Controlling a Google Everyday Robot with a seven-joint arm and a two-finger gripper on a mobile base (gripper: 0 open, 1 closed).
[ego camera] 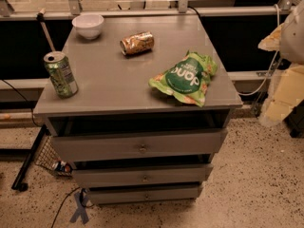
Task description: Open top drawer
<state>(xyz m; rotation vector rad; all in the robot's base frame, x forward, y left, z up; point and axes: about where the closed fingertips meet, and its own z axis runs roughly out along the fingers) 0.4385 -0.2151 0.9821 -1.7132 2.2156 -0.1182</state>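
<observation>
Nearest, at 6 o'clock: two lower drawers (109, 177), shallow, each with its own knob.

Just above them the top drawer (109, 146) is found under the tabletop (109, 91), with its knob (142, 148) at the centre of the front. A dark gap is seen above the front; how far it is drawn out cannot be told.

The hand (284, 96) is noted at 3 o'clock, at the frame edge, well apart from the knob. It is fully open and holds nothing.

Risks judged:
- The knob is small, so it may be missed or slipped off.
- A lower knob may be taken by mistake.
- If a sharp pull is applied, the upright can (61, 74) at 9 o'clock may be toppled.
- The bag (185, 77) at the front edge may be shaken off into the drawer.
- The lying can (137, 42) and the bowl (88, 25), towards 12 o'clock, are less exposed.
</observation>
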